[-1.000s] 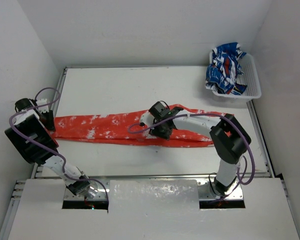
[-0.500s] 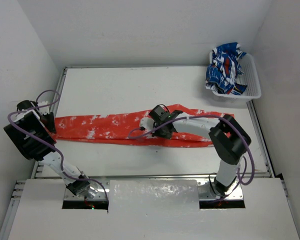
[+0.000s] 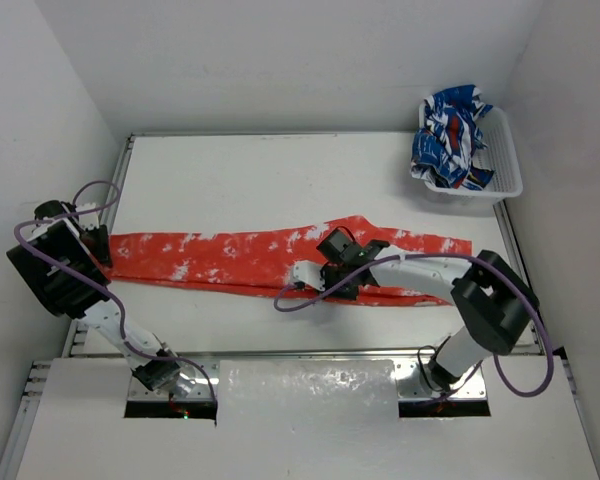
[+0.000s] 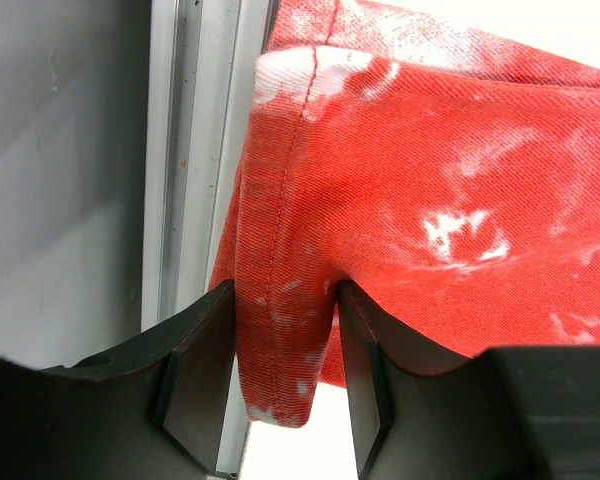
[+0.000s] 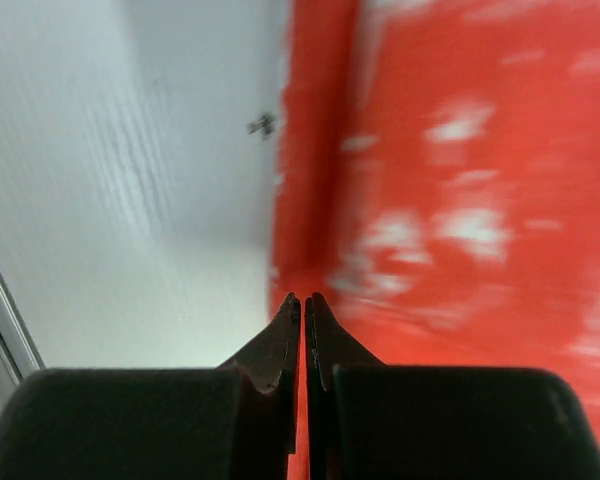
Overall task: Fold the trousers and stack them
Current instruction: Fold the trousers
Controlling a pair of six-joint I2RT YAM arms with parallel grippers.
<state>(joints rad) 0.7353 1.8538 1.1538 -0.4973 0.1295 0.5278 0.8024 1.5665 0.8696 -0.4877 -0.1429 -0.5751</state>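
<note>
The red-orange speckled trousers point(image 3: 220, 256) lie stretched in a long band across the table, left to right. My left gripper point(image 3: 97, 245) is at their left end, by the table's left rail. In the left wrist view my left gripper point(image 4: 282, 295) is shut on a fold of the hemmed trouser end point(image 4: 430, 170). My right gripper point(image 3: 328, 282) is low over the trousers' near edge, right of the middle. In the right wrist view my right gripper point(image 5: 302, 298) is shut with nothing between its fingers, right at the trouser edge point(image 5: 460, 200).
A white basket point(image 3: 508, 172) stands at the back right and holds a blue, white and red patterned garment point(image 3: 450, 125). A metal rail point(image 4: 180, 150) runs along the table's left edge. Purple cables loop from both arms.
My right gripper has moved right and toward the near side along the trousers; the right part of the trousers now lies more uncovered. My left gripper has kept its hold.
</note>
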